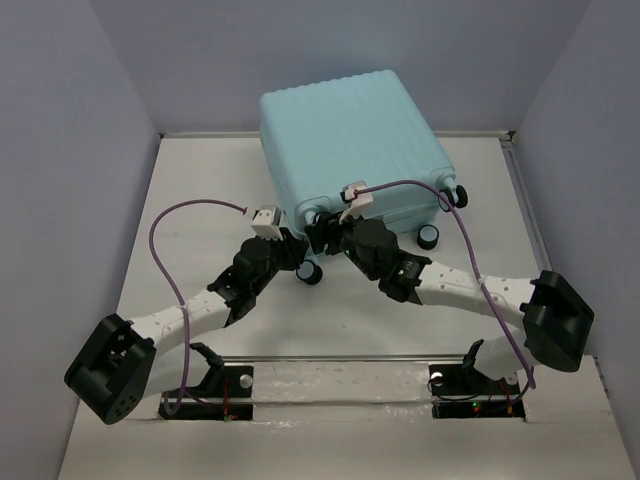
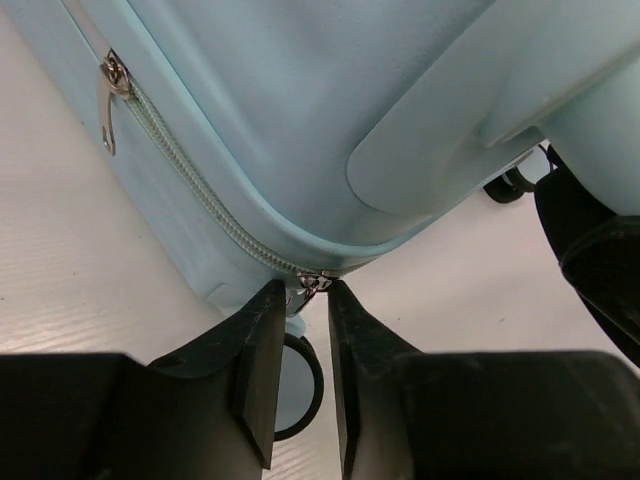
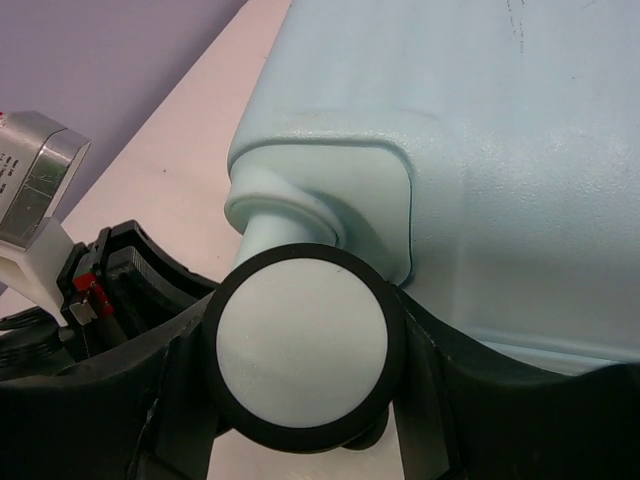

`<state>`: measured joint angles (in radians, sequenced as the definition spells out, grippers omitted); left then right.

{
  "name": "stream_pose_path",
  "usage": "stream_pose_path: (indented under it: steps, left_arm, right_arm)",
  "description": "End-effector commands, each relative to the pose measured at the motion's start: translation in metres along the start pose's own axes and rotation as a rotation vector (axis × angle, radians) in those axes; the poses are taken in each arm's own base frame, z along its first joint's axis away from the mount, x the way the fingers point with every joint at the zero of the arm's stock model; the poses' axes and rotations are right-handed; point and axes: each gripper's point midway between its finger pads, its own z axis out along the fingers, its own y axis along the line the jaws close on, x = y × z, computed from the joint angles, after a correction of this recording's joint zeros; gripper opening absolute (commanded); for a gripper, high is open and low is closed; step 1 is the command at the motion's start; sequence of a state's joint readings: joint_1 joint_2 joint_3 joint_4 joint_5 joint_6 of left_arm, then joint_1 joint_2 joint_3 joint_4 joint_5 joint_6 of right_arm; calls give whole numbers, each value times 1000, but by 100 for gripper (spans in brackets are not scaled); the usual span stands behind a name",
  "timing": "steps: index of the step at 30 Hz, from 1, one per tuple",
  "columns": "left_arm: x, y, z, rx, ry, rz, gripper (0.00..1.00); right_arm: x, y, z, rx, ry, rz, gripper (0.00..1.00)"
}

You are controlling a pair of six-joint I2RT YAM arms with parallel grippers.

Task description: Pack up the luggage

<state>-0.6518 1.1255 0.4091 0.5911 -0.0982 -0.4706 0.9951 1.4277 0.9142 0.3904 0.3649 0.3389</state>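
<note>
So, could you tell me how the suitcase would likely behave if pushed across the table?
The suitcase is probably stiff: its ribbed hard shell looks rigid. Lying flat with spinner wheels pointing sideways, it should slide rather than roll. Its broad footprint makes tipping unlikely.

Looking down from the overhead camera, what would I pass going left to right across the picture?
The left arm's black joint → left gripper → right gripper → black wheel → second wheel → right arm's black joint. The luggage spans the middle, so it has no single place.
</note>
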Motion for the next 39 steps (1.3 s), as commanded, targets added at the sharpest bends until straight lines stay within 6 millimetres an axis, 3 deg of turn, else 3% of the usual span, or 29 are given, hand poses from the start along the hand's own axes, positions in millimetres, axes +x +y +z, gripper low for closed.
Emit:
stream_pose_path:
  steps: [1,4,10,12,16,17,18,20,22,24,28,29,32,34,36,37,39]
  left_arm:
    - [-48,-23,9,39,-158,-22,24]
    - [-54,-16,12,-12,-185,-52,6]
    - [-60,-16,13,-29,-210,-61,6]
    - [-57,-8,10,-63,-211,-54,6]
    - [-47,34,-4,-255,-210,-16,6]
    - [-45,45,-10,-295,-212,-2,6]
    - [-42,51,-13,-321,-208,10,6]
    - [-38,79,-21,-422,-190,18,6]
    - [-41,106,-23,-490,-182,-5,6]
    - [-48,118,-23,-520,-197,-26,6]
    - [-81,122,-9,-547,-271,-47,6]
    - [-96,115,-2,-532,-295,-56,6]
    - [-105,103,10,-483,-299,-90,6]
    - [-116,91,1,-432,-337,-142,6]
    - [-121,83,-14,-400,-356,-165,23]
    - [-128,76,-23,-370,-371,-175,59]
    - [-157,43,-58,-246,-433,-214,98]
  right_arm:
    - [-43,42,-2,-165,-122,94,7]
    - [-39,46,-4,-174,-116,93,7]
    - [-36,45,-10,-171,-115,88,7]
    - [-31,39,-13,-151,-107,84,7]
    - [-36,16,-27,-63,-123,79,7]
    - [-24,6,-32,-35,-102,72,7]
    - [-34,5,-37,-27,-127,83,7]
    - [-34,-9,-53,4,-138,85,7]
    - [-30,-17,-63,15,-130,77,7]
    - [-33,-19,-75,5,-123,72,7]
    - [-11,-6,-83,-94,-42,72,7]
    - [-4,-6,-83,-100,-26,71,7]
    - [8,-1,-80,-117,11,72,7]
    - [9,2,-77,-124,14,73,7]
    - [9,3,-76,-126,13,71,7]
    - [6,4,-75,-130,9,71,7]
    - [5,7,-73,-134,10,63,7]
